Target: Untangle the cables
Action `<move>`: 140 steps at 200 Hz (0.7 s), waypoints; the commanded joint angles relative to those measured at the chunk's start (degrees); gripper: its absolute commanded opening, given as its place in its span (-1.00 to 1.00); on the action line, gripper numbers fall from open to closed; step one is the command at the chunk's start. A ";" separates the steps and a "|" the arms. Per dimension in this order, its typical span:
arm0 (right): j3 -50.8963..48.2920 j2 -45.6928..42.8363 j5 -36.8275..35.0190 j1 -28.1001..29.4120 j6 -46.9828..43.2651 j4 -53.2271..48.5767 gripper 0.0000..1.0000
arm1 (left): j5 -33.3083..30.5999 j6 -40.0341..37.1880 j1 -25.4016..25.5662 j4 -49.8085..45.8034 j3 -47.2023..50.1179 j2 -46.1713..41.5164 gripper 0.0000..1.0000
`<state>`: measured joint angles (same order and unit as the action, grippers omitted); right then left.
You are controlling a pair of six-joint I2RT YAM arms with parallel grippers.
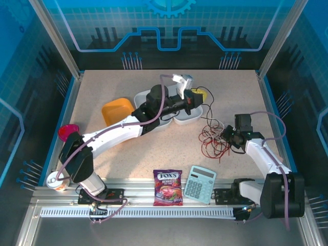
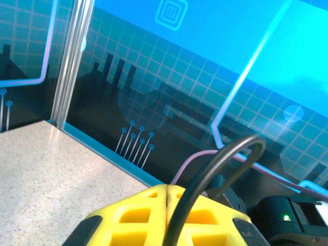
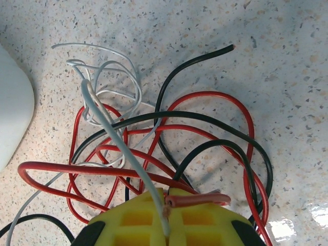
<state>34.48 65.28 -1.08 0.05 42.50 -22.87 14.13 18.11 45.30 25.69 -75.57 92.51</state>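
Observation:
The cables [image 1: 212, 137] lie in a loose tangle of red, black and white loops right of the table's middle. My right gripper [image 1: 224, 134] sits at the tangle's right edge. In the right wrist view its yellow fingers [image 3: 167, 197] are shut on a white cable [image 3: 110, 128] and the bare end of a red cable [image 3: 205, 200]; red and black loops [image 3: 77, 167] spread on the table beyond. My left gripper [image 1: 196, 95] is raised above the white dish, shut, and a black cable [image 2: 225, 159] arches up from between its fingers [image 2: 166, 189].
A white compartment dish [image 1: 177, 121] lies under the left arm, with an orange bowl [image 1: 117, 111] and a pink plate [image 1: 68, 131] to its left. A candy bag [image 1: 168, 187] and a calculator [image 1: 200, 183] rest near the front edge. A cup [image 1: 57, 180] stands front left.

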 commanded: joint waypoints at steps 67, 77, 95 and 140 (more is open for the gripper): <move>-0.14 -0.85 -1.56 -1.69 0.13 -1.74 -1.00 | -2.74 -14.26 0.40 -6.42 1.08 -14.25 -0.95; -0.20 -0.90 -1.51 -1.67 0.04 -1.64 -1.00 | -3.25 -15.12 0.40 -8.05 0.38 -15.08 -0.95; -0.20 -1.06 -1.55 -1.77 -0.14 -1.64 -1.00 | -3.77 -16.54 0.40 -10.38 -0.38 -16.07 -0.95; 0.40 -1.72 -0.54 -1.82 -0.74 -2.10 -1.00 | -4.09 -16.51 0.41 -9.94 -0.32 -18.02 -0.94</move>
<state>34.48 64.86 -1.50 -0.84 42.44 -23.33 10.72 2.76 45.30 16.32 -74.78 76.40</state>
